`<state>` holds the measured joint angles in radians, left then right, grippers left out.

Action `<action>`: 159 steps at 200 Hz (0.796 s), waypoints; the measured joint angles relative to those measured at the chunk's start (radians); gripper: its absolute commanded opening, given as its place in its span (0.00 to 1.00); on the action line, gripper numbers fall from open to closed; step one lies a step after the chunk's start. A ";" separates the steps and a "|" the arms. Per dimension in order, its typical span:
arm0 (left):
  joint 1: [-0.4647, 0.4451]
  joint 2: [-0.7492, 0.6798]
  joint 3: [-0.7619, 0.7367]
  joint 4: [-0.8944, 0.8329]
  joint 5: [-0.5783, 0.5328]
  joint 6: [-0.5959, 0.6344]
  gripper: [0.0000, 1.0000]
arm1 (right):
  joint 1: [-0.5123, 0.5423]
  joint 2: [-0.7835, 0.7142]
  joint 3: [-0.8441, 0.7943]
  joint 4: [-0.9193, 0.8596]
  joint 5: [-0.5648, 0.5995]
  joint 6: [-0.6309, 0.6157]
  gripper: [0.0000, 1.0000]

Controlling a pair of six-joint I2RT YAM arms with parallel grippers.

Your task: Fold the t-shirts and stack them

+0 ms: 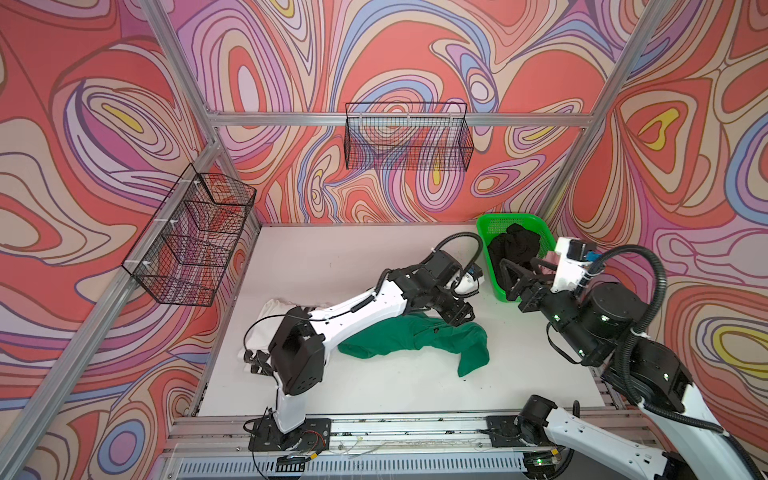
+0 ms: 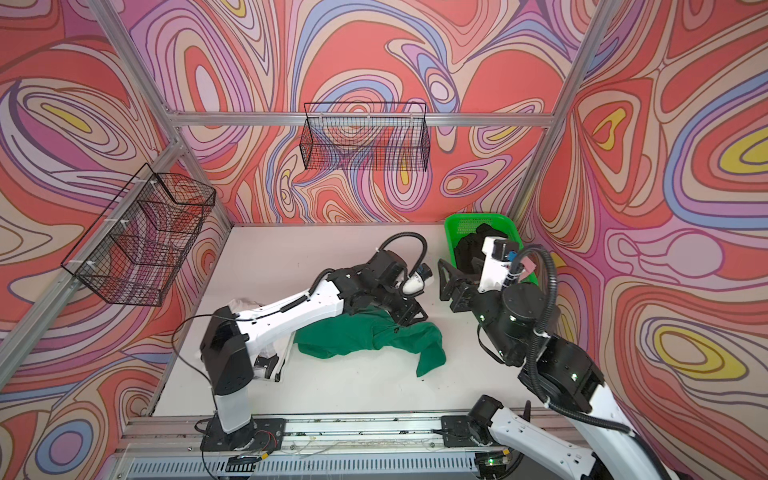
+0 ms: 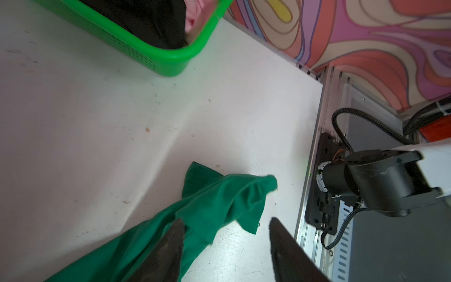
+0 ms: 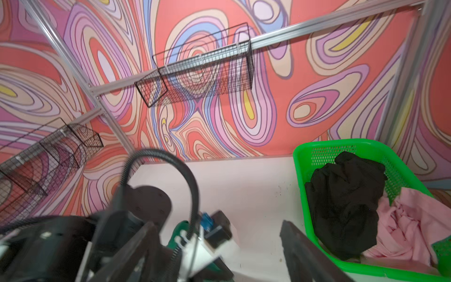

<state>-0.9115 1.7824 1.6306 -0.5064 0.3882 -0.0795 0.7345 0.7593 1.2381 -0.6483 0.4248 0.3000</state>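
Note:
A dark green t-shirt (image 1: 415,338) (image 2: 365,336) lies crumpled on the white table (image 1: 332,257). My left gripper (image 1: 461,318) (image 3: 226,221) hovers over its right part, open, one finger above the cloth (image 3: 214,195) and nothing held. A white t-shirt (image 1: 270,316) lies at the left, partly hidden under the left arm. A black t-shirt (image 1: 515,245) (image 4: 341,202) and a pale pink t-shirt (image 4: 410,224) lie bunched in the green basket (image 1: 484,232) (image 4: 299,171). My right gripper (image 1: 518,262) (image 4: 214,223) stands open and empty beside the basket's near left side.
Black wire baskets hang on the back wall (image 1: 409,137) and the left wall (image 1: 191,237). An aluminium rail (image 1: 415,428) with both arm bases runs along the table's front edge. The left arm's wrist camera sits to the left of the right gripper.

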 measured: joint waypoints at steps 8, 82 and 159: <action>0.042 -0.085 -0.037 0.012 -0.003 -0.012 1.00 | 0.000 0.024 -0.005 0.000 -0.021 -0.010 0.82; 0.575 -0.763 -0.397 0.106 -0.244 -0.281 1.00 | 0.139 0.351 -0.063 0.142 -0.209 -0.169 0.81; 0.764 -1.118 -0.726 -0.082 -0.765 -0.493 1.00 | 0.505 1.050 0.117 0.253 -0.006 -0.486 0.68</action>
<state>-0.1474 0.6640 0.9047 -0.5880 -0.3767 -0.5724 1.2396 1.8091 1.3556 -0.3954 0.4191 -0.1860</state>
